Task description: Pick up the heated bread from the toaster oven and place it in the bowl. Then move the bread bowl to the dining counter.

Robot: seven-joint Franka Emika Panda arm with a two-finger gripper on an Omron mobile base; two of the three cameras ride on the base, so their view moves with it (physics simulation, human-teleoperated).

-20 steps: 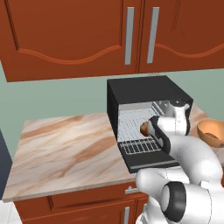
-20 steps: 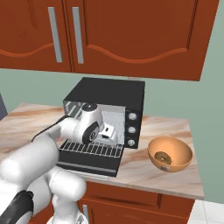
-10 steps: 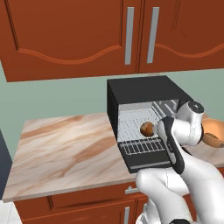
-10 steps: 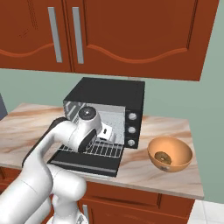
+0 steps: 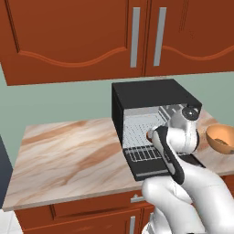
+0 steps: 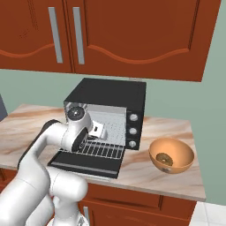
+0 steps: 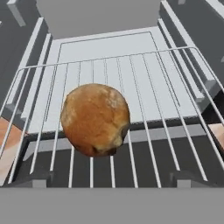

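The black toaster oven (image 5: pixel 151 98) (image 6: pixel 110 99) stands on the marbled counter with its door (image 5: pixel 153 167) dropped open. The heated bread (image 7: pixel 95 119) (image 5: pixel 149 135), a round orange-brown piece, lies on the wire rack (image 7: pixel 166 87) near its front edge. My gripper (image 7: pixel 111 179) (image 6: pixel 98 130) hovers open at the oven mouth, just short of the bread, one dark fingertip on either side and nothing between them. The orange-tan bowl (image 6: pixel 171 155) (image 5: pixel 221 138) sits on the counter right of the oven. The dining counter is out of view.
Red-brown wall cabinets (image 5: pixel 132 36) hang above the oven. The marbled counter (image 5: pixel 68 155) runs wide to the left of the oven and ends at its front edge. My own white arm (image 5: pixel 183 183) crosses in front of the open door.
The arm's wrist and elbow have swung about in front of the oven, while the hand stays at the oven mouth. The bread and the bowl have not moved.
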